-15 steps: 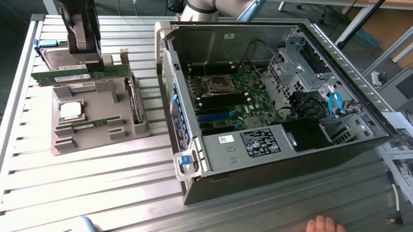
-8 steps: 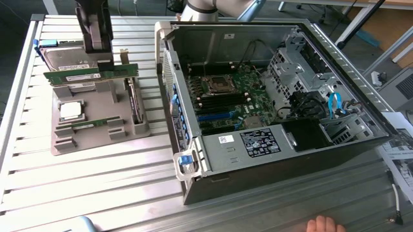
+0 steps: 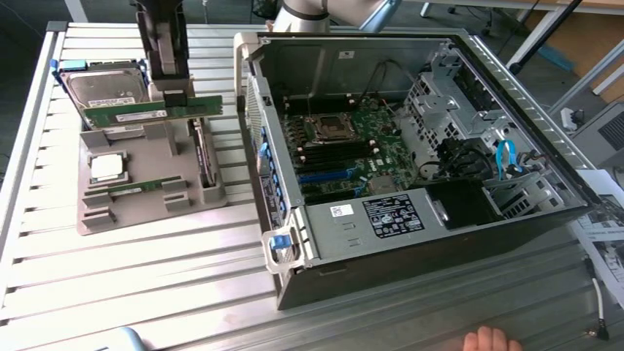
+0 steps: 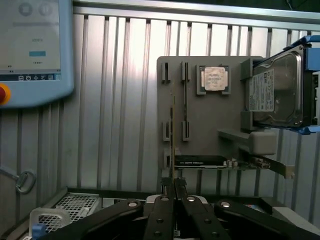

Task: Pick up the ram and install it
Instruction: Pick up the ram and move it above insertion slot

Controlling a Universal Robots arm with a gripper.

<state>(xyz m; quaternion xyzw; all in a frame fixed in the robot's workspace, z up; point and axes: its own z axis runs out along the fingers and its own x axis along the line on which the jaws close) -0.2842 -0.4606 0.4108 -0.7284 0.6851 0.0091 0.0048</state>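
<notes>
We start with the slatted metal table (image 3: 117,278). On it, the open computer case (image 3: 410,241) fills the middle and reaches out toward the edge on the exterior view's right, its side panel off and the green main board (image 3: 361,146) showing inside.

Toward the table's edge on the exterior view's left lies the gray parts tray (image 3: 146,212). At the tray's far corner sits a hard drive (image 3: 102,88) in its blue bracket. An expansion card (image 4: 200,161) stands on edge along the side of the tray nearest the case.

Now the gripper (image 3: 174,102). It comes down over the far end of the tray with its fingers pressed nearly together, clamped on the ram (image 3: 127,115). We see the ram lifted clear of the tray and held level on its long edge, just in front of the hard drive and apart from the case.

A square silver processor (image 3: 107,167) rests near the tray's outer edge, and a hand (image 3: 487,340) sits at the table's near edge.
</notes>
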